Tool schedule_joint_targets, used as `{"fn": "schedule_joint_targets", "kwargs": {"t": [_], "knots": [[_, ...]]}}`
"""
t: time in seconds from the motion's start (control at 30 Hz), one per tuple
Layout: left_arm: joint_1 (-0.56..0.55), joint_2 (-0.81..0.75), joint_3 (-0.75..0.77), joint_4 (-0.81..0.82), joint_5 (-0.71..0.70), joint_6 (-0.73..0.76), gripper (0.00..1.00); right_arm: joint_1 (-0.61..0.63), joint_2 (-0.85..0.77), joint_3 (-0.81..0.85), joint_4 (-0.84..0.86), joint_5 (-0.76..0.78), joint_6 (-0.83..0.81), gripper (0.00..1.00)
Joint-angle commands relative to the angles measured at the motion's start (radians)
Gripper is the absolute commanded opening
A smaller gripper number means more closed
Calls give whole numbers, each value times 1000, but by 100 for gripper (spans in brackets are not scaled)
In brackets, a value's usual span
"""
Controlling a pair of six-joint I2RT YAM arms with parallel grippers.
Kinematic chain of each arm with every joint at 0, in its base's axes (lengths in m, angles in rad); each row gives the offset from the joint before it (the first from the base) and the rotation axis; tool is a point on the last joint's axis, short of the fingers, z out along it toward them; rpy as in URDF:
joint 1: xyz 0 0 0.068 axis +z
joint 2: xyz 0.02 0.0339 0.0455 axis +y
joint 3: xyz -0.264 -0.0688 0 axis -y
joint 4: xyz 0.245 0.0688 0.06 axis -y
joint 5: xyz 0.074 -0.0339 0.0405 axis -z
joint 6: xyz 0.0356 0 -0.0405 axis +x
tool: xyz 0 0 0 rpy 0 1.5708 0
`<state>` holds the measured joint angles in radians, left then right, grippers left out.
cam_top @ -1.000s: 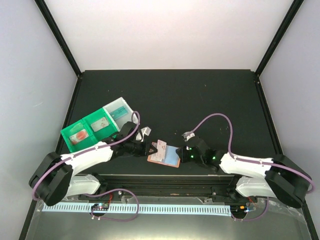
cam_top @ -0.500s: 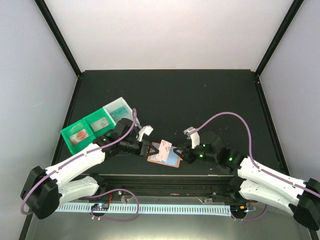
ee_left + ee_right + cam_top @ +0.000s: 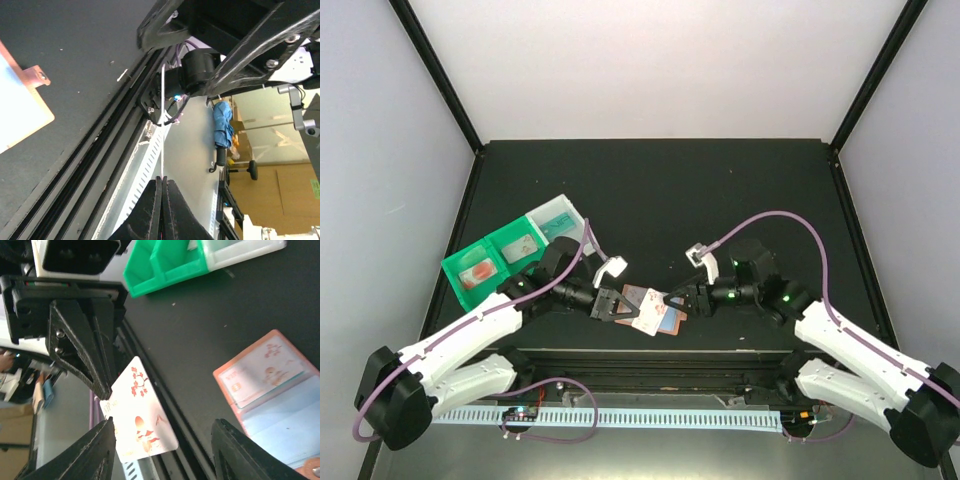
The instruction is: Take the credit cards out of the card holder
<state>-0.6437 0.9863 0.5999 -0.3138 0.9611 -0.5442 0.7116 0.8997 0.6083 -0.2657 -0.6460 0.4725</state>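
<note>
Tray: the green-and-white compartment tray (image 3: 510,250) sits on the dark table (image 3: 720,190), far left, behind the left arm; the right wrist view shows its green wall and white end (image 3: 200,260).
Left gripper: the left gripper (image 3: 618,304) points right, toward the card holder, with its fingertips above the holder's left part.
Left fingers: the 2 black fingers (image 3: 150,205) are pressed nearly together with only a thin pale strip between them; they pinch 1 credit card.
Held credit card: pale, with red blossom marks and a reddish figure (image 3: 142,425). The left wrist view shows it edge-on, as a thin white line (image 3: 163,125) running up from the fingertips. It is gripped at 1 corner and tilted. In the right wrist view it stands apart from the card holder, over the black rail (image 3: 175,405) at the table's near edge.
Card holder: the salmon-brown card holder (image 3: 665,316) lies open and flat on the table between the 2 grippers, near the front edge. Its little side tab (image 3: 37,75) points to the right.
Cards in the holder: 1 pale card with reddish marks (image 3: 260,372) sits in the upper pocket, and a pale blue face (image 3: 285,425) shows below it.
Right gripper: the right gripper (image 3: 683,297) hangs just right of the card holder and points left.
Right fingers: the 2 fingers (image 3: 90,450) are spread wide and grip nothing. I cannot tell whether they touch the card holder.
</note>
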Motion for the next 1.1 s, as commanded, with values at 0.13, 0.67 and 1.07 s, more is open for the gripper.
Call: {"fn": "schedule_joint_targets", "kwargs": {"t": [0.13, 0.67, 1.07], "knots": [[-8, -35, 23, 45, 81, 21, 1, -5, 71, 18, 64, -209, -13, 40], [33, -100, 47, 60, -90, -94, 36, -5, 19, -114, 391, -227, 248, 1], [72, -267, -38, 224, -295, -383, 77, -5, 56, -154, 810, 29, 654, 1]]}}
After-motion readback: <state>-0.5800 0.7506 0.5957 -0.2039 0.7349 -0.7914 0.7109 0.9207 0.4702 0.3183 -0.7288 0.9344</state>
